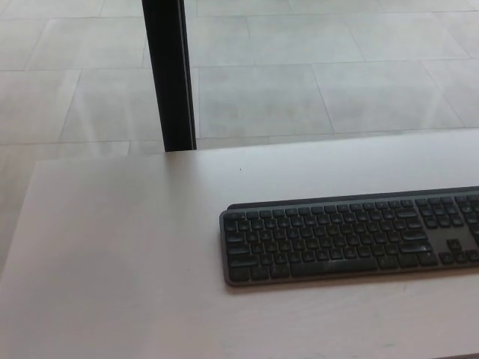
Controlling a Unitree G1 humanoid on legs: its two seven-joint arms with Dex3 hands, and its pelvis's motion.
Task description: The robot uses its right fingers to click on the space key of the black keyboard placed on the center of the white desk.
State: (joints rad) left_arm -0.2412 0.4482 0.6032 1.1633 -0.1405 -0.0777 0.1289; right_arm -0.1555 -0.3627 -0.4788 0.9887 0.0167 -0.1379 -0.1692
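The black keyboard (352,235) lies flat on the white desk (120,254), toward the right of the head view, its right end cut off by the picture's edge. Its long front edge runs roughly parallel to the desk's near side. The space key (346,264) appears to be the long bar in the bottom row, though the keys are blurred and its ends are hard to make out. Neither hand shows, so I cannot tell how the fingers of either are set. Behind the desk a dark post (170,75) stands against a tiled floor (337,90). The press looks not yet begun: this is the approach stage. The next move calls for bringing the right hand in from the right, over the bottom row, and lowering one fingertip onto that bar without catching neighbouring keys
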